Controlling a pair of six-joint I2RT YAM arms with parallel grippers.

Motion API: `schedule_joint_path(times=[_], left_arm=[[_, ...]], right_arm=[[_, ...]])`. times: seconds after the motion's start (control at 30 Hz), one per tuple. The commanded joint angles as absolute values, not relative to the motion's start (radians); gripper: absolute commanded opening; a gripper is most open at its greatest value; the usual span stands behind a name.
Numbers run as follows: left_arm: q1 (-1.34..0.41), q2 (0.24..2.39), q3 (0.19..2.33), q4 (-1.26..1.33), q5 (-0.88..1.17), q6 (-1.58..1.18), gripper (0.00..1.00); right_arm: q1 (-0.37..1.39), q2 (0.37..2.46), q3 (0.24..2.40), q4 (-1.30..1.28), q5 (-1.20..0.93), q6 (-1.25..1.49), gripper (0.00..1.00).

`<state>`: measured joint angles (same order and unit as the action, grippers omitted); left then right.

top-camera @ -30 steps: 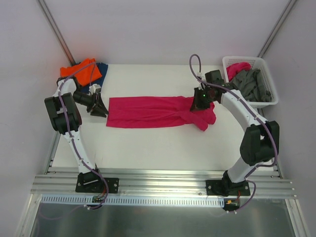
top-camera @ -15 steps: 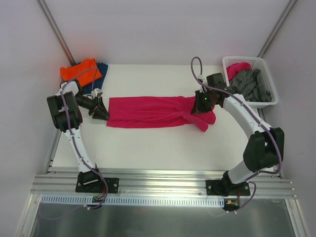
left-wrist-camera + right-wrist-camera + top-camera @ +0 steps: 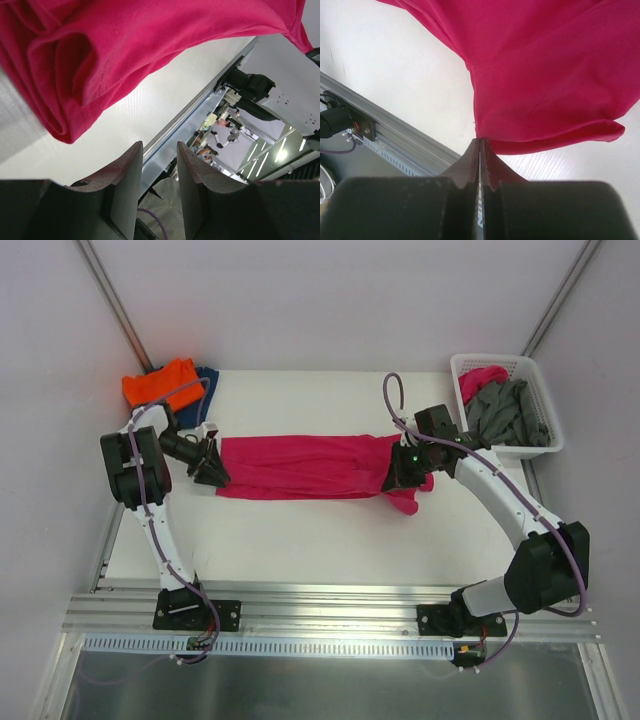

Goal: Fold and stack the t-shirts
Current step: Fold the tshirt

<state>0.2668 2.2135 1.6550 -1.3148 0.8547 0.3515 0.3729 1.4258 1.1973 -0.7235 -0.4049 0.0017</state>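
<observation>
A magenta t-shirt (image 3: 300, 466) stretches across mid-table from 9 to 3 o'clock. The right gripper (image 3: 395, 480) is clamped on its 3 o'clock hem. The left gripper (image 3: 216, 472), jaws apart, sits at its 9 o'clock edge. Bare table (image 3: 300, 540) lies toward 6 and 12 o'clock.

**What Else Is Around**

A white table (image 3: 320, 535) fills the middle. A white plastic basket (image 3: 487, 358) with little holes sits at its far right corner. A silver metal rail (image 3: 330, 618) runs along the near edge. Two thin grey poles (image 3: 113, 302) lean up at the back. The left wrist view shows blurry lights (image 3: 280, 155), maybe a room.
</observation>
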Motion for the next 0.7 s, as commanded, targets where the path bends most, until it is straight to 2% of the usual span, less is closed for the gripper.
schedule_joint_path(times=[0.0,0.23,0.67], left_arm=[[0.255,2.226,1.709,-1.333,0.845,0.348,0.33],[0.255,2.299,1.813,-1.333,0.81,0.341,0.33],[0.271,2.347,1.848,-1.327,0.801,0.337,0.32]], right_arm=[[0.373,1.394,1.207,-0.719,-0.423,0.023,0.01],[0.362,1.411,1.218,-0.715,-0.416,0.015,0.01],[0.36,1.457,1.255,-0.709,-0.405,0.006,0.01]])
